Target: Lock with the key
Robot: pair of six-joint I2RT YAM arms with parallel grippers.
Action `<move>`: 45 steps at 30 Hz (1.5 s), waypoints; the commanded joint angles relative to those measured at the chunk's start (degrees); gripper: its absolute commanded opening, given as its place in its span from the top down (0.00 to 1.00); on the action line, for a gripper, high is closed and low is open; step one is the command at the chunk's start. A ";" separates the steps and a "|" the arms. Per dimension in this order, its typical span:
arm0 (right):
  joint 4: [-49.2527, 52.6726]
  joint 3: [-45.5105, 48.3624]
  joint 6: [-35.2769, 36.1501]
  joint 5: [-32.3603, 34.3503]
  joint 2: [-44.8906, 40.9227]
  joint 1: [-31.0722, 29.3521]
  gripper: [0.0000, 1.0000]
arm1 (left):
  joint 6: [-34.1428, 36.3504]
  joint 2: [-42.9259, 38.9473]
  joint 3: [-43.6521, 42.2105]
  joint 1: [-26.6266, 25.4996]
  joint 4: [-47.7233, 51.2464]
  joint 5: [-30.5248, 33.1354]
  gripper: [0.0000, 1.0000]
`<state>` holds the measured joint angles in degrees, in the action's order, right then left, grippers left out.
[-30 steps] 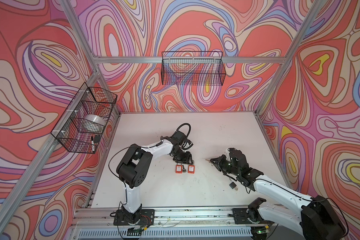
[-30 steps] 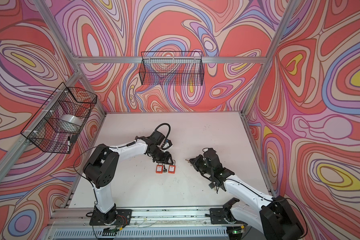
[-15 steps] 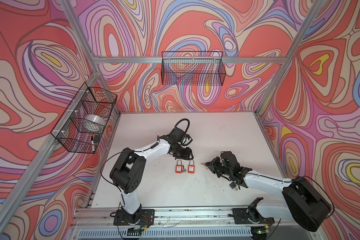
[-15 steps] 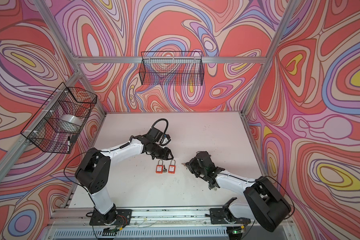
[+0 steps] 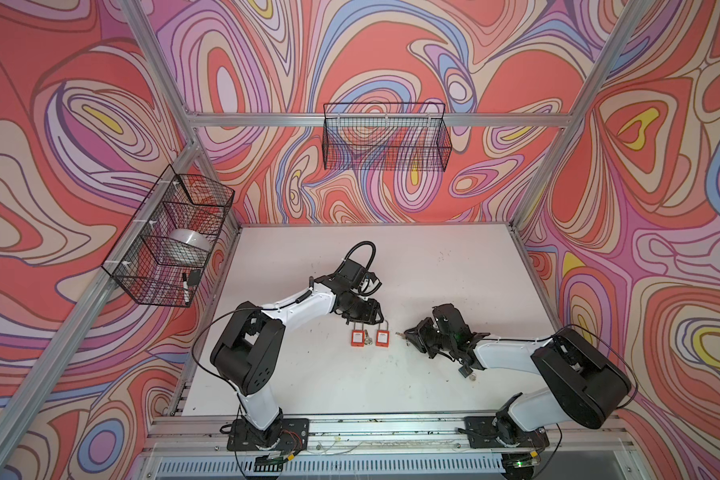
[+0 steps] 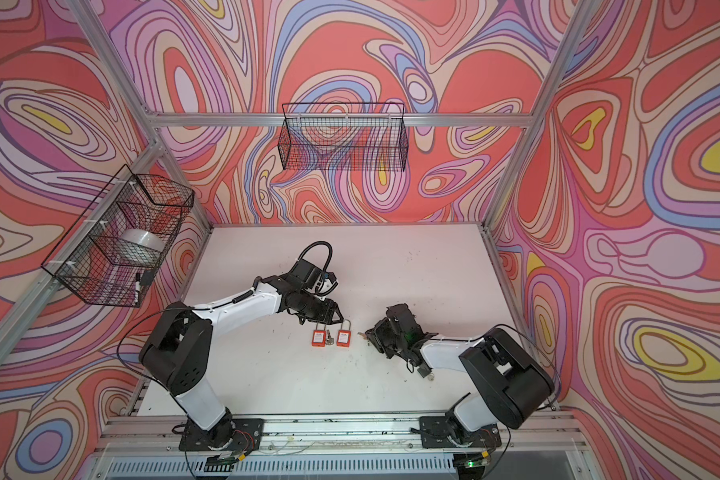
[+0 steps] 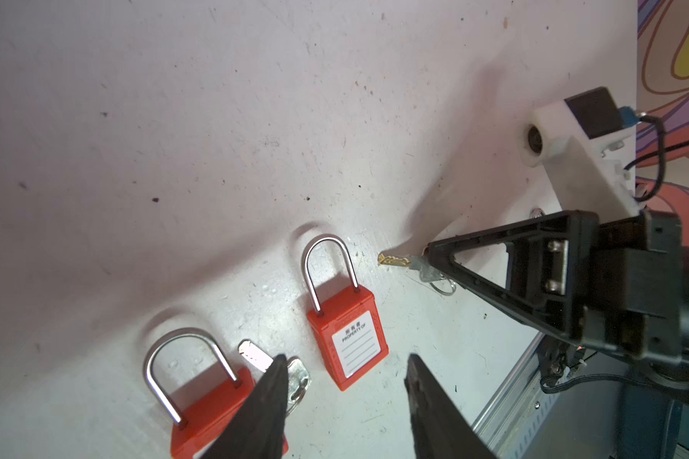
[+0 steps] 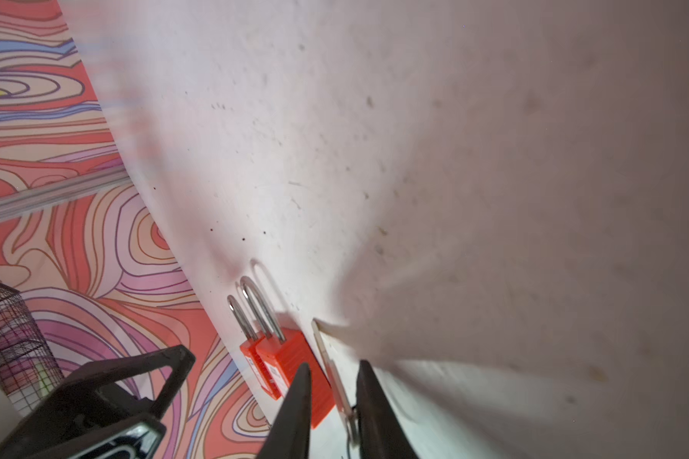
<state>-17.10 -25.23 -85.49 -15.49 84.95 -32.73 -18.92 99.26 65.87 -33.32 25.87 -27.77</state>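
Two red padlocks (image 5: 356, 338) (image 5: 382, 338) lie side by side on the white table (image 5: 316, 374), shackles pointing to the back wall, and both show in the left wrist view (image 7: 211, 413) (image 7: 349, 341). A silver key (image 7: 295, 377) lies between them. My left gripper (image 7: 347, 357) hovers open just above them (image 5: 371, 320). My right gripper (image 5: 408, 334) is low on the table right of the padlocks. Its jaws stand apart around a gold-bladed key (image 7: 394, 261), which rests along one finger (image 8: 374, 397) with a gap on its other side (image 8: 323, 345).
A wire basket (image 5: 385, 137) hangs on the back wall. Another wire basket (image 5: 171, 237) on the left frame holds a white roll and a marker. A small dark part (image 5: 468, 372) sits by the right forearm. Aluminium rails run along the front edge.
My right arm has dropped lower and nudged left toward the padlocks, and its jaws have parted from the key. My left gripper lifted off the padlocks and hovers over them.
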 commanded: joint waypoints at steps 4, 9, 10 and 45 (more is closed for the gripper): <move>5.11 -1.49 0.09 1.77 -2.97 -0.33 0.50 | 0.20 -2.14 -0.34 0.46 0.12 0.87 0.50; 11.07 -2.41 0.61 3.82 -5.12 -0.32 0.35 | 0.59 -2.06 0.27 0.65 0.81 1.04 0.50; 12.52 -2.73 1.03 4.24 -5.54 -0.33 0.35 | 0.70 -2.14 0.37 0.71 1.00 1.16 0.50; 16.93 -13.00 10.18 -9.81 6.06 1.97 0.28 | 1.14 -4.07 -0.54 1.42 2.34 1.89 0.49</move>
<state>-3.40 -37.19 -74.76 -24.18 90.17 -30.26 -18.65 96.73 65.89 -32.51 26.59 -26.68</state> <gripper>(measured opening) 0.717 0.507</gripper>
